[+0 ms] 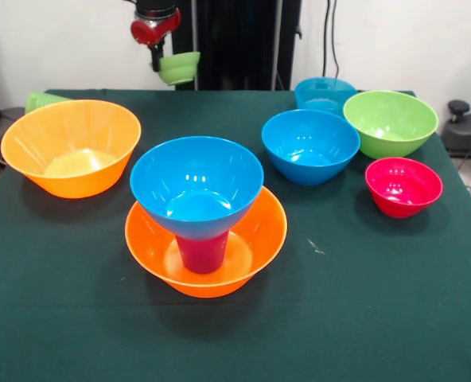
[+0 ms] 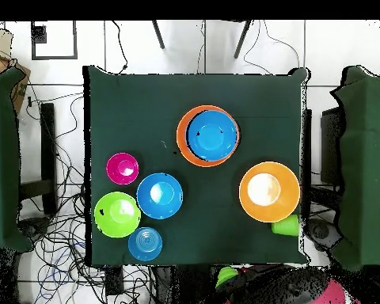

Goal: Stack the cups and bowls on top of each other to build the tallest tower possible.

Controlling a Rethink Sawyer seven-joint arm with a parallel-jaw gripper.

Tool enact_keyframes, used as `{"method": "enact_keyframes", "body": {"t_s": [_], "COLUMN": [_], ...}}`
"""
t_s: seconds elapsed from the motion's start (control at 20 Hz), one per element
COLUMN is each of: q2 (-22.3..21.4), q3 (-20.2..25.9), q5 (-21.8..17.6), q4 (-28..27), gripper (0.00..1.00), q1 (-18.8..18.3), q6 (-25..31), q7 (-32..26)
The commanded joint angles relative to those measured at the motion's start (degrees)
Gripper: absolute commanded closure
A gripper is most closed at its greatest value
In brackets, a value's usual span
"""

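Tower [image 1: 197,207]: locate near centre of desk [image 1: 379,318]. Built as orange bowl [image 1: 255,239] at base, magenta cup [image 1: 202,253] standing inside it, blue bowl [image 1: 196,179] seated on the cup. Treat as top-heavy, since the wide bowl on a narrow cup is likely to tip under any side load.

Expect light, stiff, glossy plastic, slippery on the flared walls. Take hold at a rim, one finger inside and one outside. Avoid squeezing across a full bowl.

Note fingers [image 1: 153,57] closed on the rim of a small lime bowl [image 1: 180,68], held clear of the desk at its far edge. Find the tower well apart from them, nearer and slightly right. Lower any added piece straight down, centred over the blue bowl.
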Motion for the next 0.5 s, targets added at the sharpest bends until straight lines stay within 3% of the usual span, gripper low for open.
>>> {"method": "enact_keyframes", "body": {"t_s": [0.05,0.3,0.5], "q2": [-2.1,-4.4,-8.2], "q3": [5.1,6.9,12.8], "q5": [2.4,2.2,3.2], "q4": [-4.6,-2.8,1.0], "gripper": [1.00,1.00,1.00], "q1": [1.5,0.3,-4.3], "q6": [-1.7,-0.5,4.8], "q7": [7.6,8.0,6.4]}}
